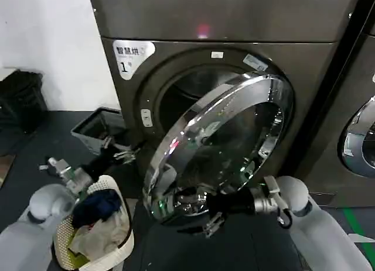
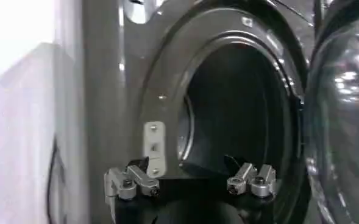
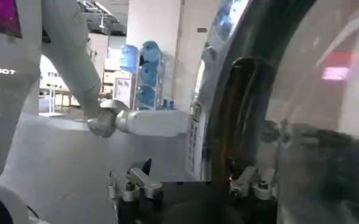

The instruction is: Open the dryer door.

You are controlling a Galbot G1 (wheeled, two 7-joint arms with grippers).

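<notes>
The dryer (image 1: 234,13), dark grey with a white "1" sticker (image 1: 132,51) and a pink light (image 1: 203,31), stands ahead. Its dryer door (image 1: 222,148) hangs swung partway out on its right-hand hinge, and the dark drum (image 2: 240,109) shows behind it. My right gripper (image 1: 179,202) is open at the door's lower free edge. In the right wrist view the chrome rim (image 3: 228,122) runs between the spread fingers of that gripper (image 3: 194,179). My left gripper (image 1: 120,154) hovers open and empty by the dryer's front, left of the opening. In the left wrist view this gripper (image 2: 191,179) faces the drum, near the latch plate (image 2: 155,143).
A white laundry basket (image 1: 120,192) full of clothes sits at the lower left by my left arm. A grey bin (image 1: 96,127) stands on the floor against the dryer's left side. A neighbouring machine (image 1: 360,136) with its own chrome door is at the right.
</notes>
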